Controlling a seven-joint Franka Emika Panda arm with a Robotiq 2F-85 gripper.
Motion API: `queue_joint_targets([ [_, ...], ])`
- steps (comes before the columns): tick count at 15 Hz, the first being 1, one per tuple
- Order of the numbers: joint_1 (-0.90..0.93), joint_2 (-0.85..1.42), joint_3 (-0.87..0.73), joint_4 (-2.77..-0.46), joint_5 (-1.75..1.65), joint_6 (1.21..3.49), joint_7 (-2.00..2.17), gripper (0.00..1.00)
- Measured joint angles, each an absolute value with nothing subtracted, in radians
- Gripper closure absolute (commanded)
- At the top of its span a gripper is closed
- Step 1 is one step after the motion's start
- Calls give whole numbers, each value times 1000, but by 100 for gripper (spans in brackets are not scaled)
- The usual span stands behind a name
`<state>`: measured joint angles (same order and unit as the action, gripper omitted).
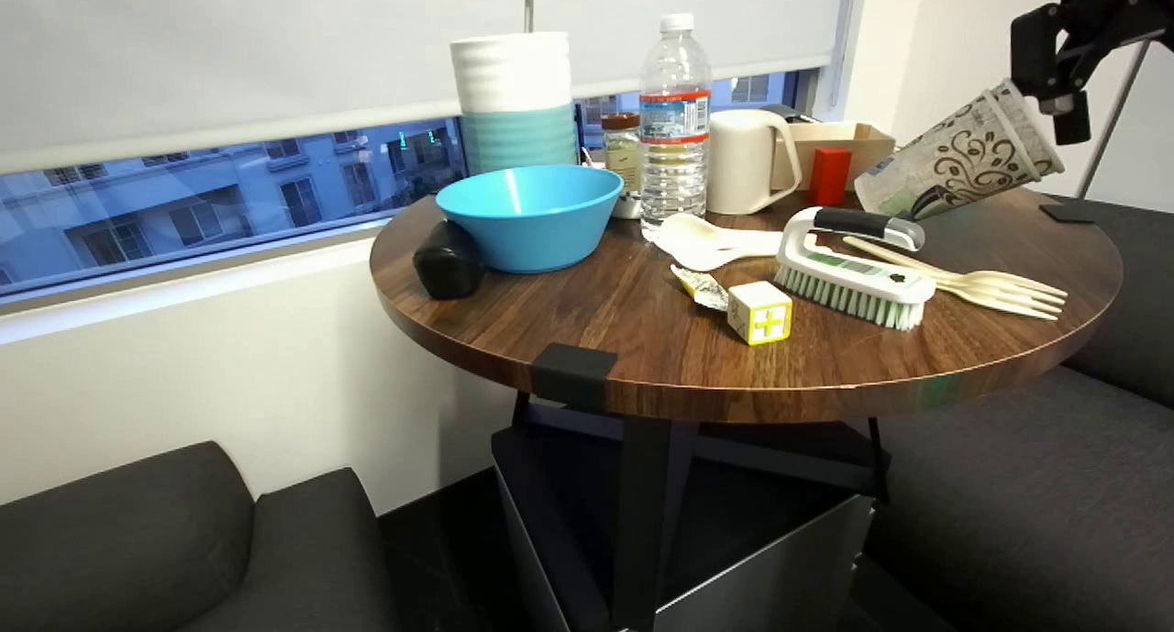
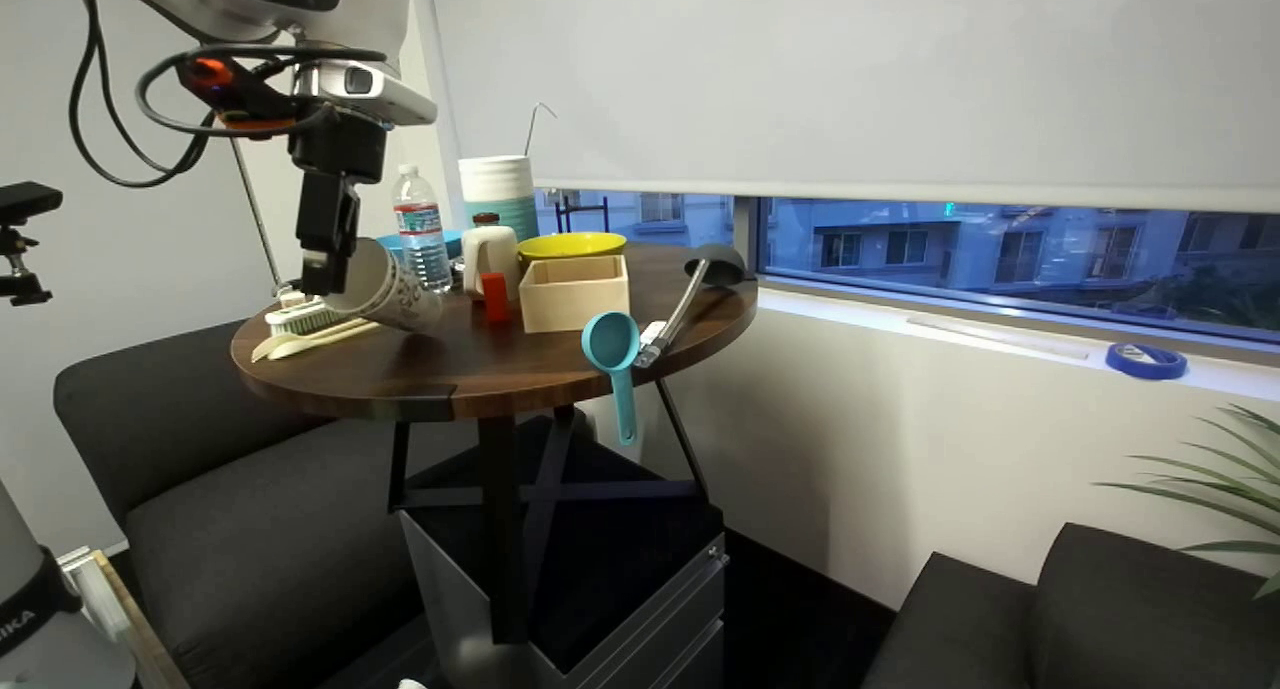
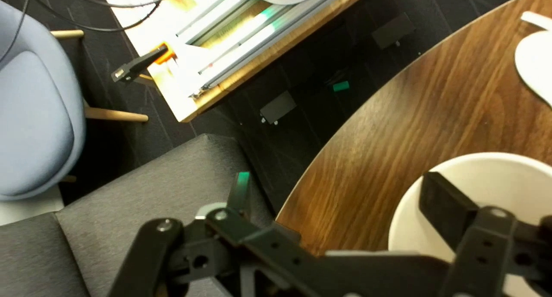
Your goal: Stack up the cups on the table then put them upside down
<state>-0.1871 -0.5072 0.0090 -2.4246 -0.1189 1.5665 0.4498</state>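
Black gripper [image 3: 338,185] with fingers [image 3: 446,207] spread wide, one overlapping the white mouth of a cup [image 3: 496,176], brown wooden table [image 3: 388,150] beside it, grey seat [image 3: 142,198], pale blue chair [image 3: 34,116], light wooden bench [image 3: 258,66] with a black-and-orange clamp [image 3: 142,64], dark floor [image 3: 297,137].

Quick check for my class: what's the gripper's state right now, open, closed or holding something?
Gripper: open, jaws wide apart, not clamped on the tilted cups.

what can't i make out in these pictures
Patterned paper cup, in the wrist view: rim cut by the right edge.
Blue bowl, in an exterior view: partly hidden by the water bottle.
Wooden box, in an exterior view: partly hidden by the red block.
Lidded jar, in an exterior view: print too small to read.
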Motion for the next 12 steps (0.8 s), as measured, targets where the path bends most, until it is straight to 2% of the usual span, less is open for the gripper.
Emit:
queue_joint_targets([
  [6,-181,-509,8,-2422,-121,1434,433,0],
  [12,-163,-545,5,-2394,-141,1489,319,0],
])
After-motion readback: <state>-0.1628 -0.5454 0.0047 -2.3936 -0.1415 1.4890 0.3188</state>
